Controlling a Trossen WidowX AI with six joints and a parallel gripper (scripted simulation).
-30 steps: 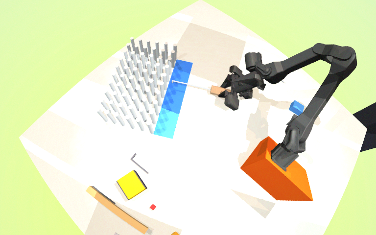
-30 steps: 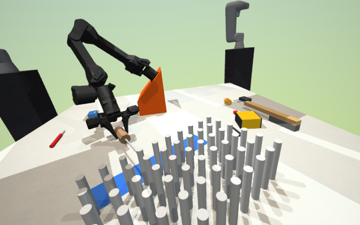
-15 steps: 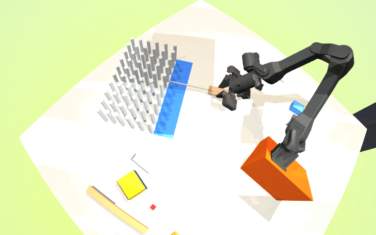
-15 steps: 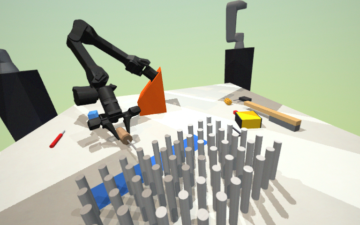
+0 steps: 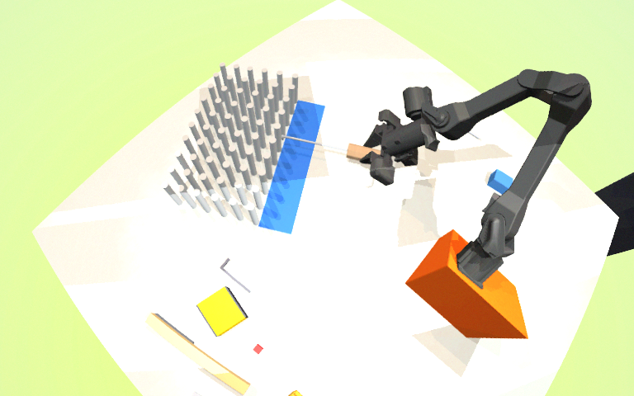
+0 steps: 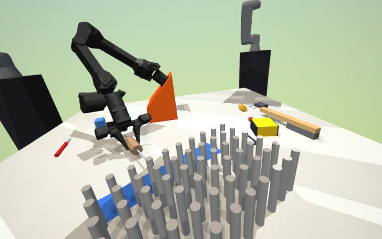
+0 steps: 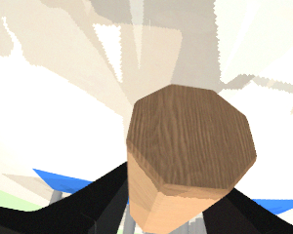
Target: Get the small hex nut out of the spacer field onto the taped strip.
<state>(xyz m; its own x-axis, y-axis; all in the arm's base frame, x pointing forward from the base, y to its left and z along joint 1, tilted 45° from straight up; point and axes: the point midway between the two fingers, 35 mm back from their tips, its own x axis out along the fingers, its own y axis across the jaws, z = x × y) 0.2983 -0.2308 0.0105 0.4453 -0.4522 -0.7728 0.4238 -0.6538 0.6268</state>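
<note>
My gripper (image 5: 362,153) (image 6: 133,145) is shut on the wooden handle (image 5: 353,150) (image 6: 132,143) (image 7: 190,136) of a hook tool, to the right of the strip in the top view. Its thin metal shaft (image 5: 330,146) reaches across the blue taped strip (image 5: 281,218) (image 6: 110,206) (image 7: 68,183). The shaft's far end shows at the front row of grey spacers (image 5: 260,132) (image 6: 214,196); whether it touches one, and its height, I cannot tell. In the exterior view the far end is hidden behind a spacer. The spacers stand upright. The hex nut is not visible.
A hex key (image 5: 236,278), a yellow block (image 5: 221,311) (image 6: 264,126), a red cube (image 5: 257,348) and a wooden bar (image 5: 202,355) (image 6: 290,119) lie off to one side. A red screwdriver (image 6: 61,149) and blue block (image 5: 499,181) (image 6: 100,122) lie near the arm. An orange wedge (image 5: 458,294) (image 6: 164,103) bears the arm.
</note>
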